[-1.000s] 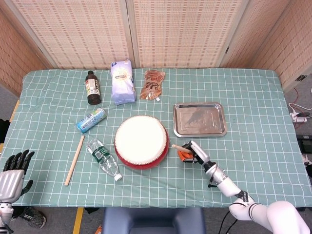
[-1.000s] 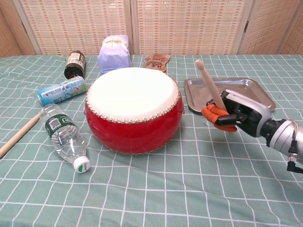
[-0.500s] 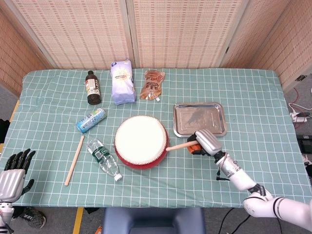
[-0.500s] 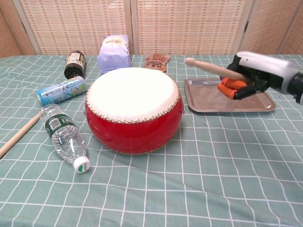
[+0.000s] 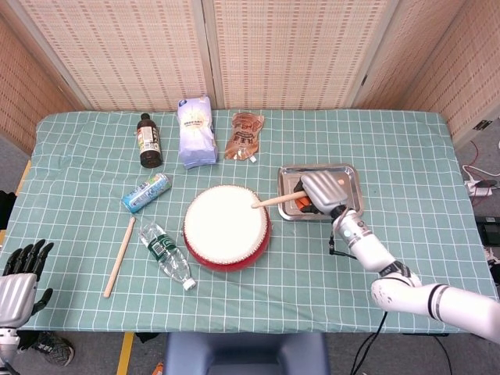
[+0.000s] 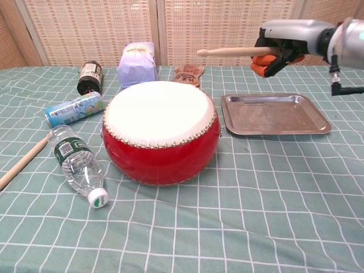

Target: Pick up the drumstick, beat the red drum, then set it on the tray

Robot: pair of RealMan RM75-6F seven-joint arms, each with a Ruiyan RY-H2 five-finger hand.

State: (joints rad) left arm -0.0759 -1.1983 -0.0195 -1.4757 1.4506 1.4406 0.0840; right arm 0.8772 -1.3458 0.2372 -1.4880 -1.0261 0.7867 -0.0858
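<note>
Wooden drumstick (image 6: 230, 52) is up in our right hand (image 6: 284, 43), fingers wrapped round its grip, tip level above the red drum (image 6: 161, 132) near its right edge. We judge this the wind-up for a beat: next, swing down onto the white skin. Tray (image 6: 275, 114) waits beside. Left hand (image 5: 19, 274) idles, fingers spread.

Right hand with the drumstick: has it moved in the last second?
Yes. The right hand has risen, carrying the drumstick from beside the red drum to above the tray.
</note>
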